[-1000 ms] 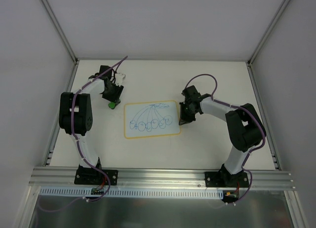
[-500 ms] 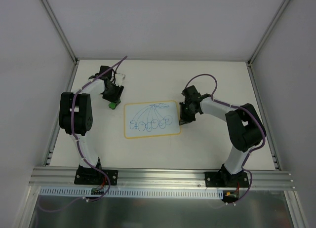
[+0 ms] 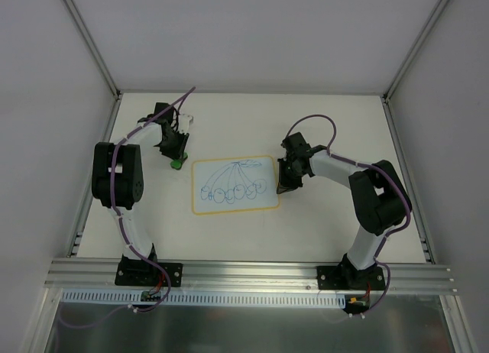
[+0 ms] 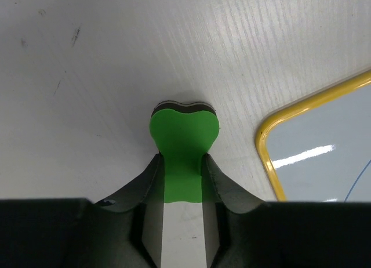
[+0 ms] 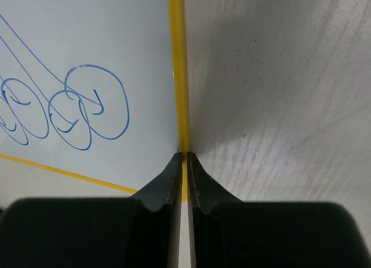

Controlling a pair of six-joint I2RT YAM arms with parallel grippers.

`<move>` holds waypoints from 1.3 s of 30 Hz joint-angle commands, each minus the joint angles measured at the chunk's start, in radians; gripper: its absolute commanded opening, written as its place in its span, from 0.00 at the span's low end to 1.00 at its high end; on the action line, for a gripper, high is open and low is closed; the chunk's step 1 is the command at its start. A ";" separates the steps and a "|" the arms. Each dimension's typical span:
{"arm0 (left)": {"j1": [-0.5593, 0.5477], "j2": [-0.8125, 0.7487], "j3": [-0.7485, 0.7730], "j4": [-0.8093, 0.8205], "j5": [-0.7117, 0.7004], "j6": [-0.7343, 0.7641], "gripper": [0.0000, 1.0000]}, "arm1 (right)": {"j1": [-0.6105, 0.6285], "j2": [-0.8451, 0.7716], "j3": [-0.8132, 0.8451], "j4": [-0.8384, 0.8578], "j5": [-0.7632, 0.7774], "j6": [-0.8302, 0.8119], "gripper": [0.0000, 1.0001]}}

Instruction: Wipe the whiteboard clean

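Note:
The whiteboard [image 3: 234, 185], white with a yellow rim and blue scribbled loops, lies flat in the middle of the table. My right gripper [image 3: 281, 186] sits at its right edge. In the right wrist view the right gripper [image 5: 183, 158] is shut on the yellow rim of the whiteboard [image 5: 87, 47]. A small green eraser [image 3: 175, 163] lies off the board's top-left corner, under my left gripper [image 3: 174, 158]. The left wrist view has the left gripper [image 4: 182, 163] pressing both sides of the eraser [image 4: 183, 134], which bulges past the fingertips. The whiteboard's corner [image 4: 324, 163] lies to the right of it.
White walls with metal posts enclose the table on three sides. An aluminium rail [image 3: 252, 273] carries both arm bases along the near edge. The bare tabletop [image 4: 87, 76] has a few dark specks.
The left gripper's fingers have closed in on the green eraser, and it has shifted slightly. The right arm and the whiteboard have not moved.

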 commanded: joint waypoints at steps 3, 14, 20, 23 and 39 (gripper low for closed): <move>-0.008 -0.041 -0.015 -0.020 0.050 -0.090 0.11 | 0.004 0.013 -0.007 0.012 0.010 -0.004 0.07; -0.172 -0.233 -0.147 -0.020 -0.076 -0.493 0.00 | 0.004 0.005 0.002 0.015 0.047 -0.002 0.07; -0.301 -0.223 -0.210 -0.020 -0.137 -0.613 0.00 | 0.004 -0.001 0.012 0.012 0.065 0.002 0.07; -0.324 -0.192 -0.217 -0.020 -0.171 -0.636 0.00 | 0.004 -0.001 0.013 0.012 0.077 0.005 0.06; -0.586 0.154 0.101 -0.078 -0.199 -0.701 0.00 | 0.013 0.010 -0.001 0.025 0.103 0.022 0.06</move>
